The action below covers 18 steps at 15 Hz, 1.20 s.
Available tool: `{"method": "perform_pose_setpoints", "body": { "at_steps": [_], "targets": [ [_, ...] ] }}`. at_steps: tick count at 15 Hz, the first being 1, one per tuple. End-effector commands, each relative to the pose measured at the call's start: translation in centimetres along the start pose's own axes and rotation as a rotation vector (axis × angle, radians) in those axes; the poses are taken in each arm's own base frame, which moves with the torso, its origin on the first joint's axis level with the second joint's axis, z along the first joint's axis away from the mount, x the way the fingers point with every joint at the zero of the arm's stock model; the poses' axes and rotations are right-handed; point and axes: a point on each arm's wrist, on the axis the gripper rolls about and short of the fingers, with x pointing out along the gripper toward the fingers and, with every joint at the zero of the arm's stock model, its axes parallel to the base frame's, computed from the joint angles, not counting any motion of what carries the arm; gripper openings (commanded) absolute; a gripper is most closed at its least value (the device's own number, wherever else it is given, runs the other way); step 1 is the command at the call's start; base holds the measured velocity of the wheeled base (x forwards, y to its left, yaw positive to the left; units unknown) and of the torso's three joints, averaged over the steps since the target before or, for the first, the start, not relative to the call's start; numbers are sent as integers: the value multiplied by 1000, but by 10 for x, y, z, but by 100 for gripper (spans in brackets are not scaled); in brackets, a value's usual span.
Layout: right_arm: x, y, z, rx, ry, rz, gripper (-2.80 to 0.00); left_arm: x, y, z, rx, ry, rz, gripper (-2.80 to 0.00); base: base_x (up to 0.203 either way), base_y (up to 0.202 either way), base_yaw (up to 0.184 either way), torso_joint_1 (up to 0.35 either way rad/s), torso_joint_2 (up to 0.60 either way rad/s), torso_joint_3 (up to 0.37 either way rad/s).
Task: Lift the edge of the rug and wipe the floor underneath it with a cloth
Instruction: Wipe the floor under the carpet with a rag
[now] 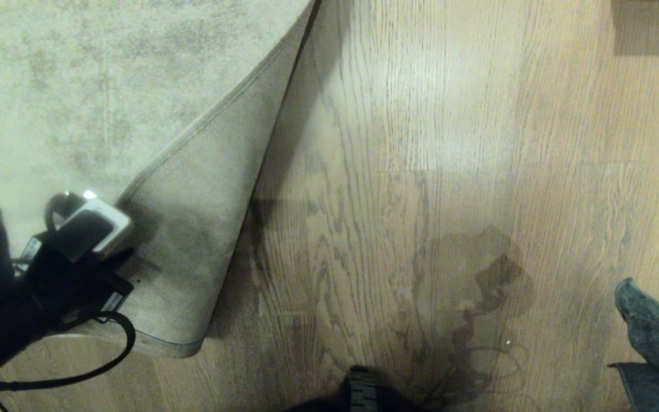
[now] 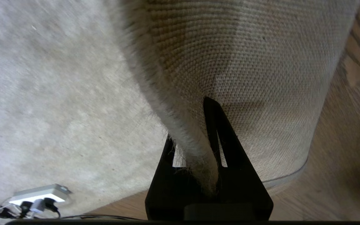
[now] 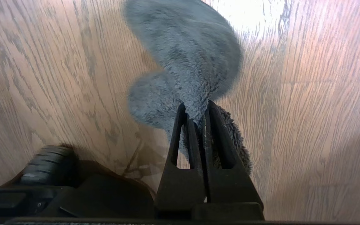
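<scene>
Beneath both our arms lies the floor [image 1: 449, 171], light wood-grain planks, bare beside the folded rug. The rug edge [image 1: 192, 240] is peeled back over the pile, its woven beige backing facing up. Our left gripper [image 2: 195, 137] is clamped on that fold, one finger on the backing and the other on the pile side, holding the corner raised above the planks. Our right gripper [image 3: 195, 112] is pinched tight on the cloth [image 3: 186, 62], which bunches out beyond the fingertips, well apart from the rug; whether it touches the floor we cannot tell.
</scene>
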Motion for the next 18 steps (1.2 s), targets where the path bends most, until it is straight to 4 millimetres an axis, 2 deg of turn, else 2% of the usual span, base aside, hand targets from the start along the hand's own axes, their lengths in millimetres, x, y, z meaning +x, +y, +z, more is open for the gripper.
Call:
{"method": "perform_pose_setpoints", "body": {
  "at_steps": [1, 18],
  "targets": [
    [0, 0, 0, 0, -1, 0, -280, 0, 0, 0, -15, 0, 2, -280, 0, 0, 0, 0, 0, 0],
    [0, 0, 0, 0, -1, 0, -280, -2, -4, -4, -9, 10, -12, -280, 0, 0, 0, 0, 0, 0]
  ]
}}
